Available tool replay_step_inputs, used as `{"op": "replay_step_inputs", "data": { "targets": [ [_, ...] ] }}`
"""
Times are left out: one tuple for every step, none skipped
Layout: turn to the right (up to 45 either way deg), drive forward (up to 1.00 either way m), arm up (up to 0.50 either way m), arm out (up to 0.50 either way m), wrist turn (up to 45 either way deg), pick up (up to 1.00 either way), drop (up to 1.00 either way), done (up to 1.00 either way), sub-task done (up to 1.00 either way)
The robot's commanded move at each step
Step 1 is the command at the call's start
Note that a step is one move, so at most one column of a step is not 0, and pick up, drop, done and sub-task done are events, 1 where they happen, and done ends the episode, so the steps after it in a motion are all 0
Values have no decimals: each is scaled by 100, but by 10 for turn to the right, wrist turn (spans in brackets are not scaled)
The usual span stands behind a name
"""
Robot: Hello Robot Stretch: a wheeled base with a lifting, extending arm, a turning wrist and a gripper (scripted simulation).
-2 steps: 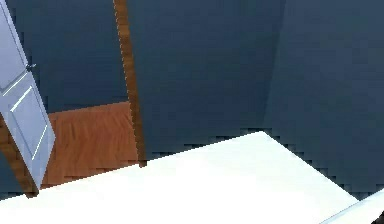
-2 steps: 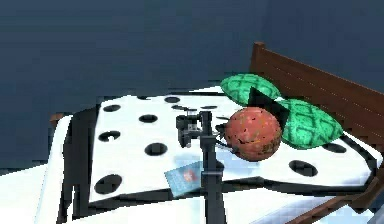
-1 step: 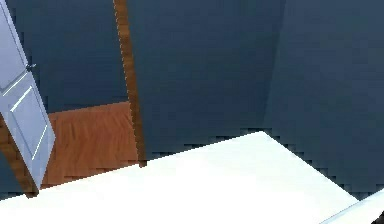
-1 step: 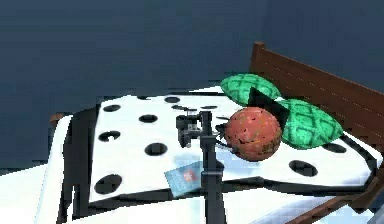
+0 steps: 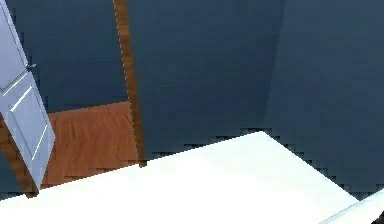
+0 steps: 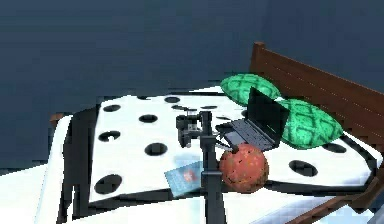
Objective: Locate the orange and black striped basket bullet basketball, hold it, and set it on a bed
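The dotted bed (image 6: 125, 135) carries the basketball (image 6: 243, 167) low centre, beside the arm (image 6: 209, 150); the pincer (image 6: 186, 124) holds nothing, so lift away straight, never nudging it

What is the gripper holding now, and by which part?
It holds nothing. The gripper shows against the bed cover. The ball rests on the bed beside the arm, not hanging at the fingers.

On the bed (image 6: 125, 132), a laptop (image 6: 257, 119) lies beside the pillows (image 6: 312, 122), a booklet (image 6: 185, 177) left of the ball (image 6: 243, 167).
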Motion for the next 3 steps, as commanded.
{"op": "replay_step_inputs", "data": {
  "targets": [
    [0, 0, 10, 0, 0, 0, 0, 0, 0],
    [0, 0, 0, -8, 0, 0, 0, 0, 0],
    [0, 0, 0, 0, 0, 0, 0, 100, 0]
  ]
}}
